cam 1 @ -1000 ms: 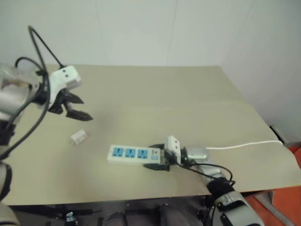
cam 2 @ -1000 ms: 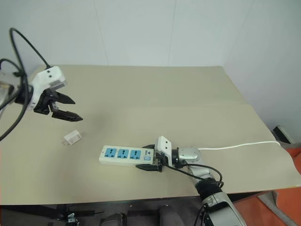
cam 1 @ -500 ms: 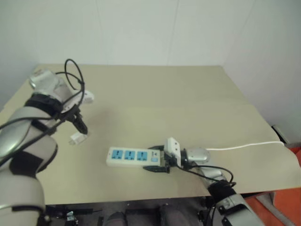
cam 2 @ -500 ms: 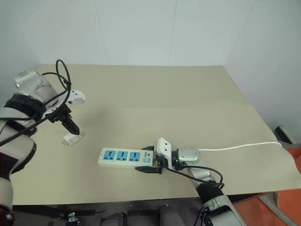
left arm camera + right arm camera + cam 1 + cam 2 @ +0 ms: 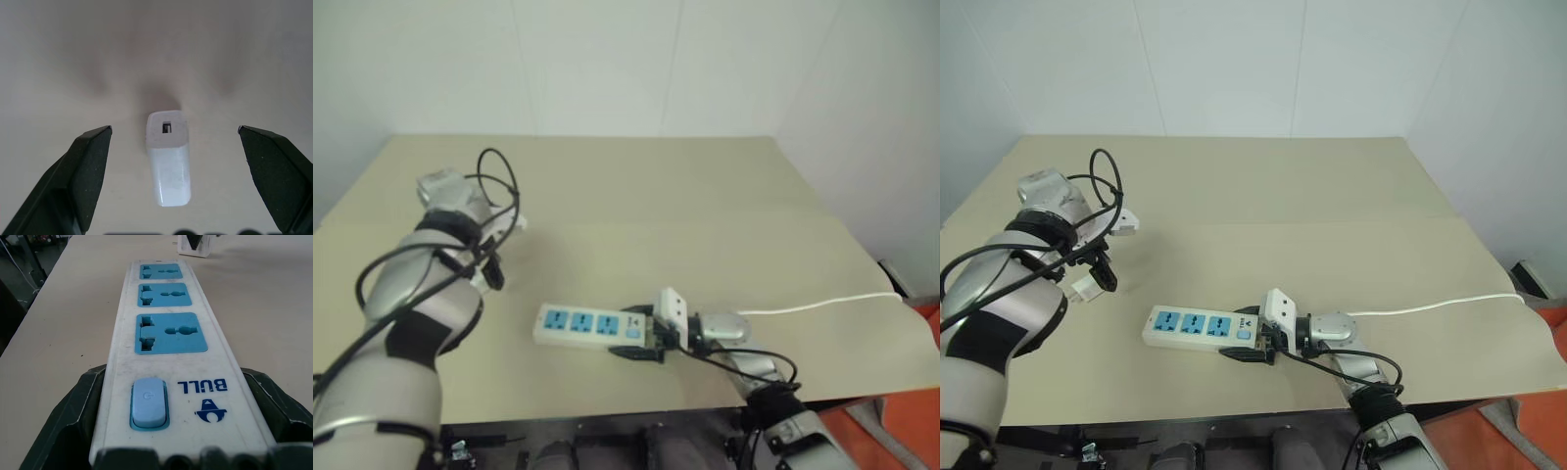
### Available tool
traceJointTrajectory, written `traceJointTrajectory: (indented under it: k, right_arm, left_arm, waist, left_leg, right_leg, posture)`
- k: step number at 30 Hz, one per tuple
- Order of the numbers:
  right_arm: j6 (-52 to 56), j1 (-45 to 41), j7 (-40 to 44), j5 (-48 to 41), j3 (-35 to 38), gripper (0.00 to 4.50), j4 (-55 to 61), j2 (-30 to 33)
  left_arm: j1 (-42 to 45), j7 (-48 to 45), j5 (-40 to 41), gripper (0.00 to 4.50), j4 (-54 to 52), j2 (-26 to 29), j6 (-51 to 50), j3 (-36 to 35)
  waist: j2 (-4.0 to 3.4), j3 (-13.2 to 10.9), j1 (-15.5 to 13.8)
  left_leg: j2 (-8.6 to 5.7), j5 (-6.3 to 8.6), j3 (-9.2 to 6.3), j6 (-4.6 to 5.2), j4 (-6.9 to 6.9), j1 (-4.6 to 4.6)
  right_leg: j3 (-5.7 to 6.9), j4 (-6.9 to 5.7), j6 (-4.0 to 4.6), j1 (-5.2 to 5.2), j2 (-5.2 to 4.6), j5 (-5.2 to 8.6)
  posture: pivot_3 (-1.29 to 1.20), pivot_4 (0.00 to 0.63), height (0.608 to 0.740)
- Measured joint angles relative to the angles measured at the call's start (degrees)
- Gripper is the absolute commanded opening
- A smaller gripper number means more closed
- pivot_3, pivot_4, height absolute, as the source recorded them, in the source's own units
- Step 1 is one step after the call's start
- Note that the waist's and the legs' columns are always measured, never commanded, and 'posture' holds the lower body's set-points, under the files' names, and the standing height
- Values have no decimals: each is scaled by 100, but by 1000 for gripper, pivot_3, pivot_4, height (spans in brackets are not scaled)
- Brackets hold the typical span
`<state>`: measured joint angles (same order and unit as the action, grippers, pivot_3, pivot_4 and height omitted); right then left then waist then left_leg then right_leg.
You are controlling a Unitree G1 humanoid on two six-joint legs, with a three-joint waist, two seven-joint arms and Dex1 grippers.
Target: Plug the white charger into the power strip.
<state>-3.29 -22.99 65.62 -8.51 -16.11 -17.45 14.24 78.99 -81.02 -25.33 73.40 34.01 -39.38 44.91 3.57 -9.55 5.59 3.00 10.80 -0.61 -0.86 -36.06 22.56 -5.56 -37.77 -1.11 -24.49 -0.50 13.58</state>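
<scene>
The left pincer points down at the worktop with its fingers spread wide, one on each side of the white charger and clear of it. The charger lies flat on the worktop, its port end showing. Well apart, near the front edge, the right pincer is clamped on the switch end of the power strip, a black finger against each long side. The strip's thin white cord trails off toward the worktop's right edge.

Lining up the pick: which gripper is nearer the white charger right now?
Left. The left gripper hangs open right over the white charger, a finger on either side. The right gripper is across the table, clamped on the power strip.
</scene>
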Motion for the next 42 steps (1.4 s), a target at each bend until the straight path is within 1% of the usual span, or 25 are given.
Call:
traceJointTrajectory:
  k: [10,13,22,26,29,32,35,37,38,40,42]
  right_arm:
    - [14,33,-39,5,0,3433,39,27]
    - [20,42,-46,10,-1,3433,43,31]
    - [81,50,-54,22,-33,3433,58,22]
    - [84,43,-41,21,-33,3433,56,23]
    - [84,14,-30,22,-35,3433,23,21]
    - [84,-28,-14,21,-33,3433,-26,24]
    - [83,-59,9,18,-32,3433,-70,20]
    - [83,-80,38,16,-39,3433,-93,15]
    - [82,-90,50,16,-45,3433,-106,8]
    - [82,-116,52,23,-78,3433,-138,-2]
    - [78,-159,73,25,-86,3433,-206,4]
  left_arm:
    - [-179,424,-150,4500,201,-167,2,-493]
    - [-183,443,-176,3931,235,-188,-49,-597]
    - [-233,340,-284,1094,233,-224,-52,-675]
    - [-238,355,-374,1063,234,-193,-57,-707]
    - [-235,426,-362,1063,220,-178,-56,-858]
    - [-149,712,65,1063,-50,-129,146,-1539]
    - [54,1205,920,1063,-609,-133,456,-2719]
    - [-52,1668,1747,1063,-1516,-214,1046,-3784]
    - [-135,1843,2063,1063,-1934,-280,1219,-4140]
    - [-444,2018,2573,1063,-2788,-395,1271,-4653]
    - [-995,2234,3086,1063,-3642,-655,1237,-5097]
  waist:
    - [0,0,0]
    - [0,0,-2]
    - [0,0,4]
    - [0,0,9]
    - [0,0,9]
    - [2,-1,-2]
    - [2,-1,3]
    - [0,-2,10]
    - [-1,-1,18]
    - [-13,5,40]
    - [-27,13,37]
  left_leg:
    - [-1,0,-3,0,-2,-2]
    - [-2,0,-3,0,-2,-10]
    - [-14,0,-25,-1,-12,-27]
    - [-15,0,-28,-1,-15,-24]
    - [-15,0,-29,-1,-17,-24]
    - [-15,-1,-37,-1,-20,-21]
    - [-15,-1,-38,-2,-24,-19]
    - [-12,-1,-35,-3,-22,-23]
    - [-12,-1,-33,-3,-21,-26]
    - [-13,-1,-29,-3,-19,-35]
    - [-13,-1,-29,-3,-18,-48]
  right_leg:
    - [1,-5,0,2,0,0]
    - [1,-7,0,10,0,0]
    - [1,-30,-1,19,4,0]
    - [1,-28,-2,19,4,-1]
    - [1,-29,-4,19,4,-2]
    - [5,-30,-10,18,4,-6]
    - [3,-29,-15,18,4,-9]
    - [0,-27,-16,19,3,-11]
    - [-3,-28,-16,20,3,-11]
    - [-10,-29,-16,25,4,-11]
    - [-10,-32,-16,37,4,-11]
  posture:
    - [0,150,740]
    - [0,150,740]
    - [0,150,740]
    - [0,150,740]
    - [0,150,740]
    - [0,150,740]
    - [0,150,740]
    - [0,150,740]
    - [0,150,740]
    - [0,150,740]
    - [0,150,740]
